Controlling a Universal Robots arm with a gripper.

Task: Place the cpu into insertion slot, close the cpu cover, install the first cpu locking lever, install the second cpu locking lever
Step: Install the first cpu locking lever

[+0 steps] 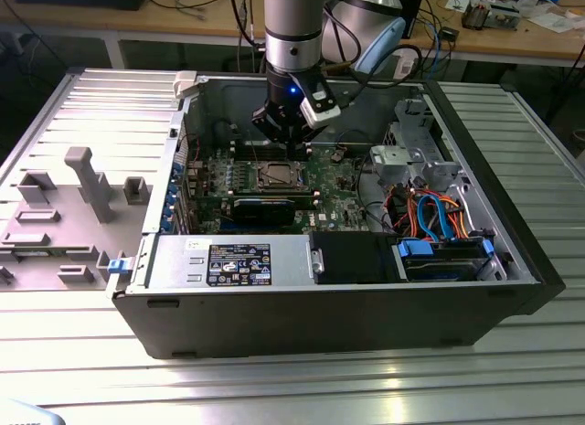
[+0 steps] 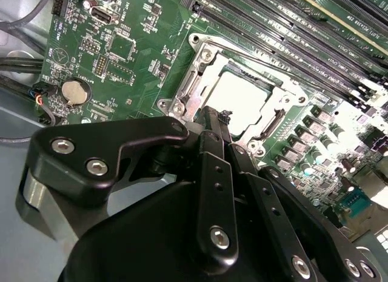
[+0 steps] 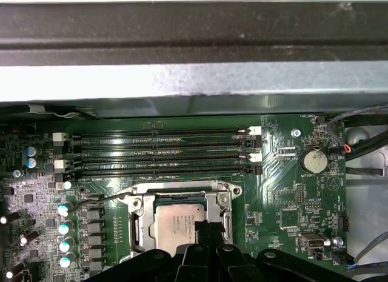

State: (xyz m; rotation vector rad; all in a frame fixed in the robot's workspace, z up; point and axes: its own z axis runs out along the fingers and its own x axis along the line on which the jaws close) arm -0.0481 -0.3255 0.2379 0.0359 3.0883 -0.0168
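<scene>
The arm reaches down into an open computer case [image 1: 512, 251] lying on a ribbed metal surface [image 1: 292, 388], w/ the jaws [image 1: 291, 143] hanging just above the green motherboard [image 1: 334, 183], at the far edge of the socket area.

The cpu [image 3: 180, 223] already sits in the insertion slot [image 2: 197, 82]; its silvery top shows in both wrist views, square to the socket. The cpu cover [image 3: 140, 221] lies down flat around it, the frame's window ringing the chip, screws visible at its corners.

In the second wrist view the black fingers [image 2: 215, 173] converge to a narrow tip that comes down right at the cpu's edge, at or touching the cover's rim; contact itself can't be confirmed. The jaws look pinched together at the tip, no gap seen, nothing visibly held between them. In the first wrist view the same dark tip overlaps the chip's near corner.

A thin wire lever [image 3: 100, 200] runs beside the socket toward the capacitors [image 3: 63, 227]. Memory slots [image 3: 163, 151] lie on the far side of the socket; a coin battery [image 3: 314, 160] sits well apart from it.
</scene>
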